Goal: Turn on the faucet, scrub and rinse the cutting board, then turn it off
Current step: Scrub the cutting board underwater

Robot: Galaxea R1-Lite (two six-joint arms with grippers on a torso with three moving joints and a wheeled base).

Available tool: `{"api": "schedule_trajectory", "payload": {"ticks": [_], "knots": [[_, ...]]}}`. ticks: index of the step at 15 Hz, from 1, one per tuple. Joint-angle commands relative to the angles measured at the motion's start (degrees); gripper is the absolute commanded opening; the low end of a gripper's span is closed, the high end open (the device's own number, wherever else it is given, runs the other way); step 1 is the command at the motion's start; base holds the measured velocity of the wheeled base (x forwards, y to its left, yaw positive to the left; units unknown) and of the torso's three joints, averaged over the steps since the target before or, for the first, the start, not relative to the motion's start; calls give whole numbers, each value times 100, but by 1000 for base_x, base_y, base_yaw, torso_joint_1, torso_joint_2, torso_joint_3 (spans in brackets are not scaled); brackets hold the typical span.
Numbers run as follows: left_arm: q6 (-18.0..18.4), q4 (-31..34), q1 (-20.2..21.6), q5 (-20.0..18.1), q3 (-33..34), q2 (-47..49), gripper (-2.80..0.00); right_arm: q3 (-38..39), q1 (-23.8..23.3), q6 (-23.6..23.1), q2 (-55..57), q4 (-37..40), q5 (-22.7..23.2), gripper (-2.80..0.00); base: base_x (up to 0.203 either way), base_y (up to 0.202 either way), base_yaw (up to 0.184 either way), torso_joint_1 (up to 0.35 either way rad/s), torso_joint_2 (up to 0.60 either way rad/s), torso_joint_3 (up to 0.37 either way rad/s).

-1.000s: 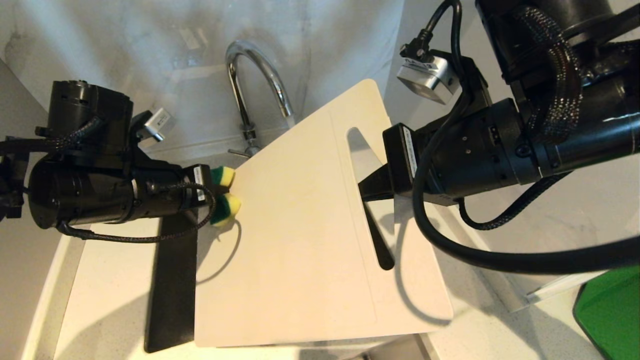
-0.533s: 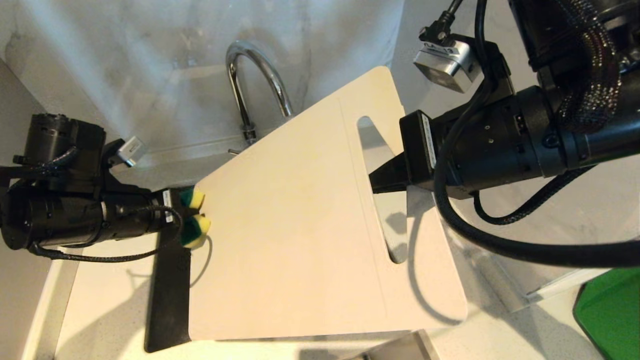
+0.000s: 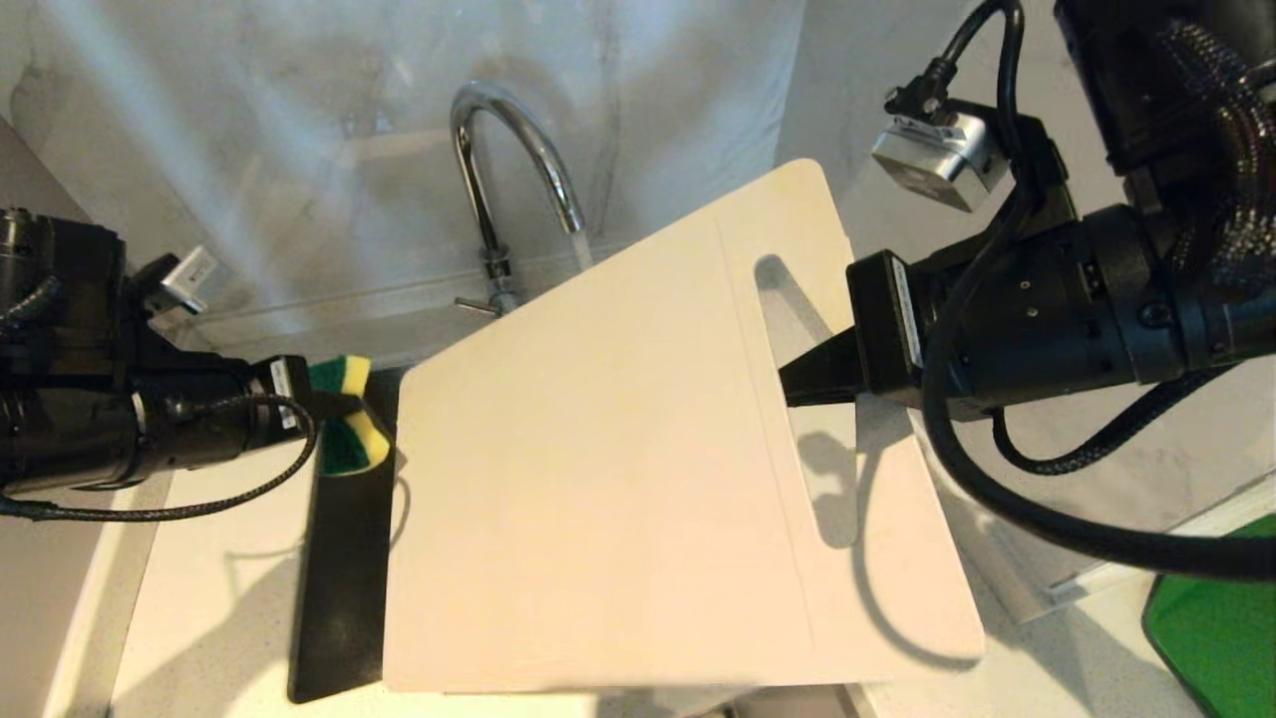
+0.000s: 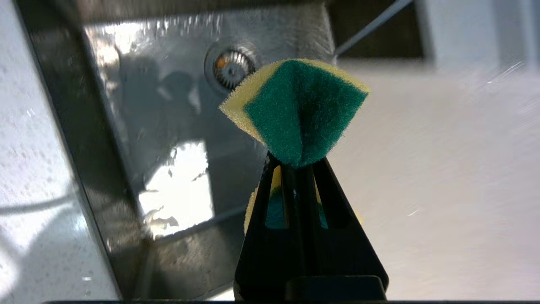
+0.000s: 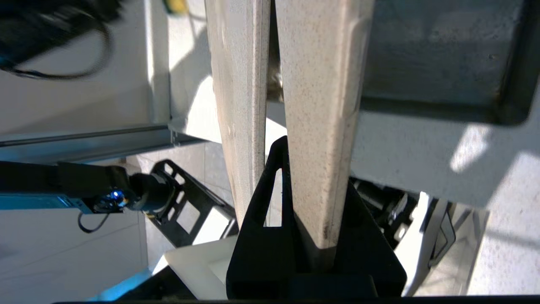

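The off-white cutting board (image 3: 618, 479) hangs tilted over the sink, its slot handle (image 3: 807, 399) on the right. My right gripper (image 3: 812, 384) is shut on the strip beside that slot; the right wrist view shows the strip (image 5: 320, 105) clamped in the gripper (image 5: 314, 169). My left gripper (image 3: 319, 414) is shut on a folded yellow-green sponge (image 3: 344, 424), just off the board's left edge. The left wrist view has the sponge (image 4: 301, 109) bulging past the gripper (image 4: 295, 162). Behind the board rises the chrome faucet (image 3: 498, 170), with a thin stream at its spout and its side lever (image 3: 474, 304) low down.
The steel sink (image 4: 168, 126) with its drain (image 4: 231, 67) lies under the sponge. White countertop (image 3: 199, 618) runs along the left. A dark gap of the sink (image 3: 344, 558) shows left of the board. A green slab (image 3: 1216, 618) sits at the front right corner.
My left gripper has drawn back to the left with the sponge, off the board's edge. The right gripper has carried the board to the right.
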Motion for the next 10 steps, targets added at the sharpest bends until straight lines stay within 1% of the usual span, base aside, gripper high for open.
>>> {"api": "schedule_trajectory", "payload": {"ticks": [1, 3, 5, 7, 9, 10], "knots": [[-17, 23, 9, -6, -164, -215, -280, 365, -30, 17, -55, 19, 16, -280, 0, 0, 0, 0, 0, 0], [-17, 32, 9, -6, -163, -265, -280, 692, -52, 21, -115, -87, 15, -280, 0, 0, 0, 0, 0, 0], [-14, 32, 9, -13, -163, -265, -280, 1094, -170, 14, -156, -520, -18, -280, 0, 0, 0, 0, 0, 0], [-11, 32, 9, -15, -160, -265, -280, 1250, -507, 12, -106, -762, -27, -280, 0, 0, 0, 0, 0, 0], [0, 68, 9, -15, -163, -274, -280, 1251, -750, -30, 9, -798, -19, -280, 0, 0, 0, 0, 0, 0], [29, 68, 9, -15, -170, -279, -280, 1250, -879, -137, 87, -800, -19, -280, 0, 0, 0, 0, 0, 0]]}}
